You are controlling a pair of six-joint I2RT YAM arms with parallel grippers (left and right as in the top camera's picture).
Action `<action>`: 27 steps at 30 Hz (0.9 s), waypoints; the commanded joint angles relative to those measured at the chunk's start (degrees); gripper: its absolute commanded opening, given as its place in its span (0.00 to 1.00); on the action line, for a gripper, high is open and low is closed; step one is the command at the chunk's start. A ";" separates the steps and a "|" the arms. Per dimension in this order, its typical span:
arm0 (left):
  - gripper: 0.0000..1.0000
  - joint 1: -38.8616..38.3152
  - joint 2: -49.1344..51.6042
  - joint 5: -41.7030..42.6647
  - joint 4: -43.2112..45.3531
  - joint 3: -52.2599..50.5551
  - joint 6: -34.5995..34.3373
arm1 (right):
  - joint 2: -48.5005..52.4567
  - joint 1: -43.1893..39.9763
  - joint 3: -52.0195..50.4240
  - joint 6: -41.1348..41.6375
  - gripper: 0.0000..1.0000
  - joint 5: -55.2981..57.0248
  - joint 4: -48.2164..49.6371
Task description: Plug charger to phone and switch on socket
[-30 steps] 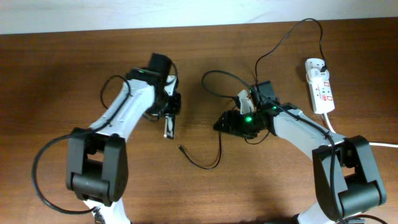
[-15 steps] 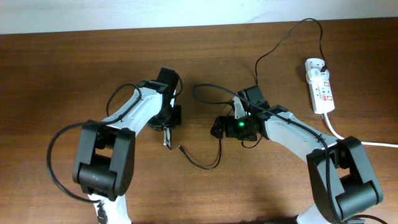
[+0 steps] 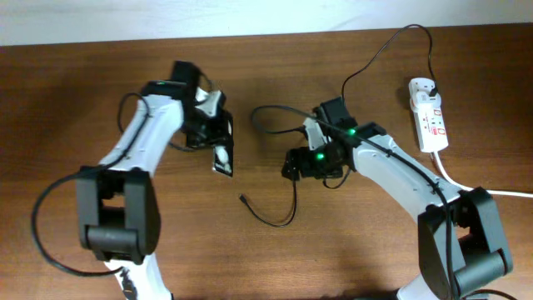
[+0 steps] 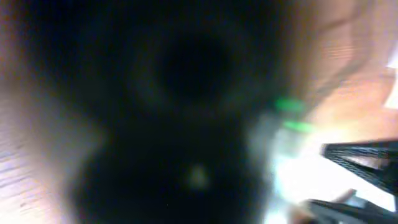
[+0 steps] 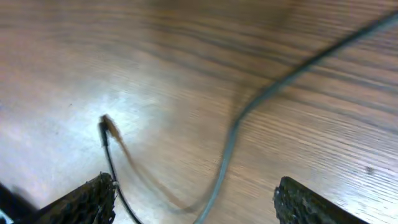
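The phone (image 3: 223, 158), a black slab with a white round spot on its face, hangs tilted from my left gripper (image 3: 217, 136), which is shut on its upper end. A dark blur (image 4: 186, 124) fills the left wrist view. The charger's thin black cable (image 3: 287, 212) loops on the table, its connector tip (image 3: 242, 198) lying loose below the phone. My right gripper (image 3: 292, 164) hovers open over the cable. In the right wrist view the cable (image 5: 231, 143) runs between my wide-apart fingers (image 5: 84, 202) and the tip (image 5: 106, 124) lies ahead. The plug (image 3: 433, 86) sits in the white socket (image 3: 428, 117).
The socket's thick white cord (image 3: 450, 177) trails off toward the right edge. The black cable arcs high across the back of the table (image 3: 375, 54). A pale strip (image 3: 83, 21) borders the wooden top at the far side.
My left arm turned with the phone, which now shows its face rather than its edge. The right gripper stayed over the cable loop.
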 commanded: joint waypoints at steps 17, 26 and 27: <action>0.00 8.20 -3.21 30.32 20.55 -16.33 14.99 | -1.14 17.27 0.92 -4.66 0.99 17.66 0.70; 0.00 8.13 -3.21 30.67 21.24 -16.33 14.95 | -0.98 18.49 0.76 -4.70 0.85 17.68 0.13; 0.00 8.13 -3.21 30.67 21.27 -16.33 14.95 | -0.81 19.34 0.74 -4.92 0.84 17.84 0.07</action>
